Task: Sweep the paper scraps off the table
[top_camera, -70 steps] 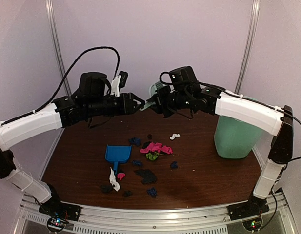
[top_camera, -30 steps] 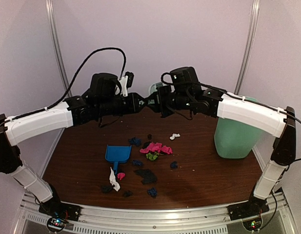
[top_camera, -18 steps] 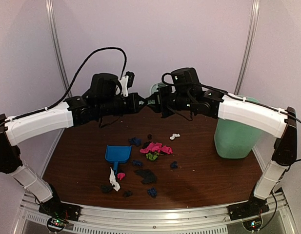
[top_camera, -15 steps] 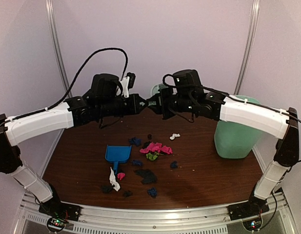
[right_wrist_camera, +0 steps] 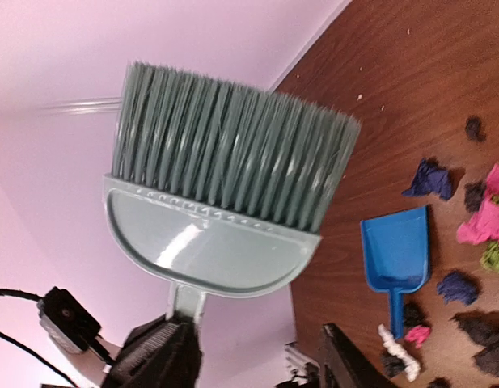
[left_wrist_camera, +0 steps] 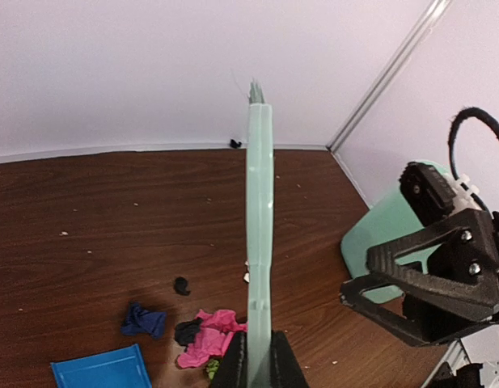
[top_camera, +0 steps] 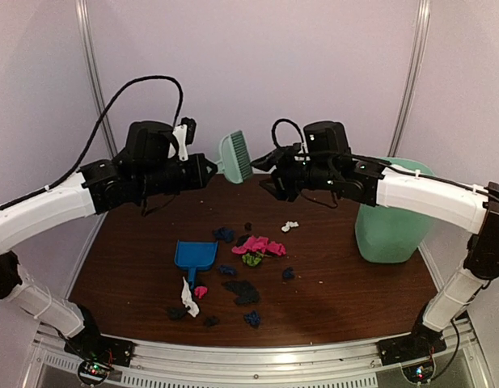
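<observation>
The mint-green hand brush (top_camera: pixel 235 157) hangs in the air over the far side of the table (top_camera: pixel 346 279), bristles pointing right. My left gripper (top_camera: pixel 210 170) is shut on its handle; in the left wrist view the brush (left_wrist_camera: pixel 260 234) runs edge-on between the fingers (left_wrist_camera: pixel 234 365). My right gripper (top_camera: pixel 267 171) stands open just right of the brush head, not touching it. Its wrist view shows the brush (right_wrist_camera: pixel 221 202) broadside and nothing between the jaws (right_wrist_camera: pixel 249 368). Paper scraps lie mid-table: pink (top_camera: pixel 257 244), black (top_camera: pixel 243 289), dark blue (top_camera: pixel 225 234), white (top_camera: pixel 290 225).
A blue dustpan (top_camera: pixel 195 257) lies on the table left of the scraps. A mint-green bin (top_camera: pixel 391 222) stands at the right edge, below my right forearm. A silver rail (top_camera: pixel 257 356) runs along the near edge. Walls close the back and sides.
The two grippers were joined at the brush. My left gripper shut on the handle and drew left with it, while my right gripper opened and backed off right.
</observation>
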Action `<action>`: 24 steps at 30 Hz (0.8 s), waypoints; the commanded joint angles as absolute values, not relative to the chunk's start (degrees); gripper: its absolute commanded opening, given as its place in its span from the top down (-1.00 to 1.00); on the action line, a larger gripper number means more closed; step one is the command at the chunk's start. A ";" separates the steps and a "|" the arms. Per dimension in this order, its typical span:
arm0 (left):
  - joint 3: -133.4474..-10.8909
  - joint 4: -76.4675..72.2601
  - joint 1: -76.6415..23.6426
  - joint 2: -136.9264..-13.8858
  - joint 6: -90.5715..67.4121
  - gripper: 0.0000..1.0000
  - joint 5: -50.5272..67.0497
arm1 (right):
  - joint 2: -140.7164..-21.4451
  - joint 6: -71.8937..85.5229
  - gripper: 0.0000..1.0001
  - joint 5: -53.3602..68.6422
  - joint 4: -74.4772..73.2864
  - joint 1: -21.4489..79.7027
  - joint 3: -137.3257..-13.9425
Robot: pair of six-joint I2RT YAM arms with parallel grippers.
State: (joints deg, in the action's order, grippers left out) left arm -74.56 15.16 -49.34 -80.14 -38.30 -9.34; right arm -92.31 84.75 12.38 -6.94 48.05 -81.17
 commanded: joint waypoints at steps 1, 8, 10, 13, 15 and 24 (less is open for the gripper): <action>-72.52 18.55 -48.71 -74.89 -35.64 1.00 -17.83 | -90.88 67.71 -0.23 11.62 -13.50 46.61 -84.32; -69.24 24.42 -48.15 -67.46 -34.24 1.00 -22.93 | -95.99 51.21 -0.72 10.29 -24.21 46.21 -91.68; -68.88 26.94 -47.93 -65.72 -34.04 1.00 -23.85 | -97.85 48.02 -0.77 10.70 -27.23 46.43 -93.75; -68.48 30.70 -47.66 -63.36 -33.93 1.00 -24.79 | -100.77 43.74 -0.80 10.41 -31.65 47.56 -97.09; -68.06 34.00 -47.47 -62.15 -34.08 1.00 -25.31 | -103.06 41.11 -0.82 9.46 -34.86 48.97 -99.58; -59.80 39.35 -46.52 -56.67 -37.01 1.00 -25.47 | -115.34 33.13 -0.89 4.17 -47.60 56.12 -112.68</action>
